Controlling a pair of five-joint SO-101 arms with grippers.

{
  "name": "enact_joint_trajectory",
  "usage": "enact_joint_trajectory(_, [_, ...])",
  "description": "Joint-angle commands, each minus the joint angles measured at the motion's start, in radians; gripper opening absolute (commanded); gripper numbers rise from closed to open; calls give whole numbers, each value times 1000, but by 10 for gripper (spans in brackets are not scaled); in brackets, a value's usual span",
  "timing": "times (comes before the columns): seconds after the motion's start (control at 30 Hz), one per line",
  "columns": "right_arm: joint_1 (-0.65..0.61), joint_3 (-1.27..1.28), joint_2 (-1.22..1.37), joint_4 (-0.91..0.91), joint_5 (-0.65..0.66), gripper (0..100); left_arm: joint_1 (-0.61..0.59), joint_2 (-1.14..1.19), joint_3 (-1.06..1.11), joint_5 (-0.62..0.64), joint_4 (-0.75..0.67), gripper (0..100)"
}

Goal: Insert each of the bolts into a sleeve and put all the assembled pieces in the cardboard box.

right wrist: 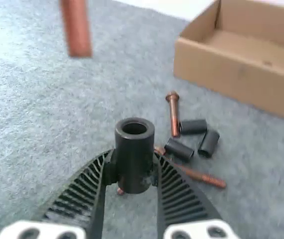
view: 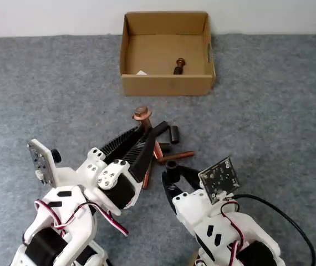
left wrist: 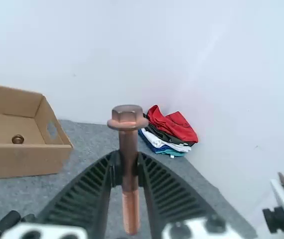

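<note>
Right end effector [right wrist: 134,167], nearest the camera, was clamped on a black sleeve [right wrist: 134,142] held with its bore facing up. Left end effector [left wrist: 128,162] was clamped on the shank of a copper bolt [left wrist: 128,134], to the left of the sleeve. Loose bolts [right wrist: 173,112] and loose sleeves [right wrist: 179,149] lay on the grey surface [view: 269,111] between the arms and the far cardboard box [view: 166,85], which held one assembled piece [view: 179,66].

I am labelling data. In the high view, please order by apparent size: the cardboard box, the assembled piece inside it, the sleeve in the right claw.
1. cardboard box, clearly largest.
2. assembled piece and sleeve look alike; the sleeve shows end-on, so unranked.
</note>
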Motion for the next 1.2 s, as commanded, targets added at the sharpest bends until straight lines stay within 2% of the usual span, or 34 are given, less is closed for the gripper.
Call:
enact_joint_trajectory(0.0, [-8, -8, -4, -33, 57, 8, 40, -11, 12, 14, -41, 4])
enact_joint_trajectory(0.23, [-44, -11, -4, -90, 126, 8, 55, -8, 101, 11, -135, 4])
enact_joint_trajectory(0.47, [-47, -12, -4, -81, 127, 8, 51, -14, 142, -40, -135, 4])
enact_joint_trajectory(1.0, [13, -12, -4, -87, 129, 8, 80, -12, 133, -74, -44, 4])
enact_joint_trajectory(1.17, [13, -12, -4, -85, 129, 8, 163, -14, 156, -95, 58, 4])
